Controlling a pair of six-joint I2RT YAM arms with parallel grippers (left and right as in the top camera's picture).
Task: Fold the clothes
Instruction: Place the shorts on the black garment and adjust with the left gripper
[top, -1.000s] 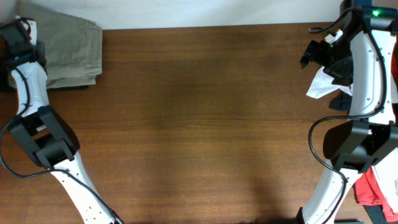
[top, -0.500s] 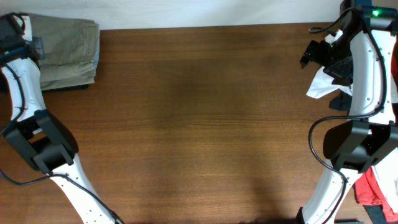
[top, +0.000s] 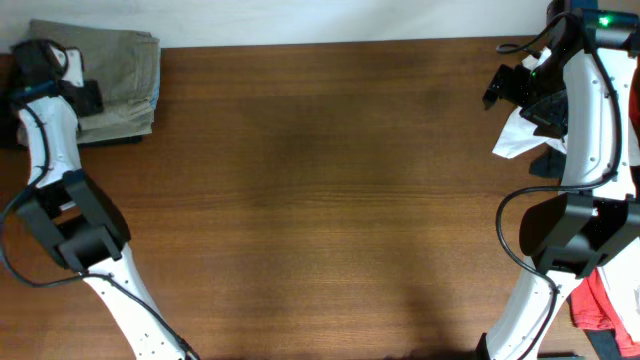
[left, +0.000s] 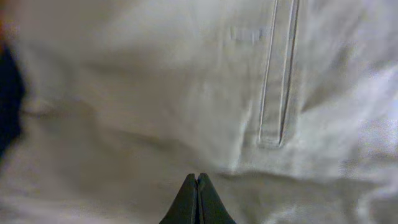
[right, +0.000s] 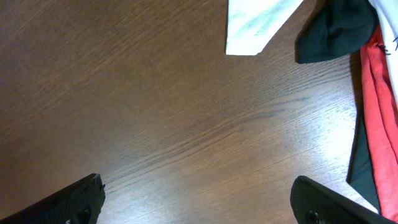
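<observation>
Folded khaki garment (top: 122, 70), left fingers (left: 188, 205) (closed) above

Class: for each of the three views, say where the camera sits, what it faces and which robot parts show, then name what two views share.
Overhead: above the table, looking straight down; left arm and right arm show.
Left wrist: on the left arm, close over the khaki garment; its shut left fingers show.
Right wrist: on the right arm, facing bare wood and the white cloth; its spread right fingers show.
Shared: overhead and left wrist both see the khaki garment.
</observation>
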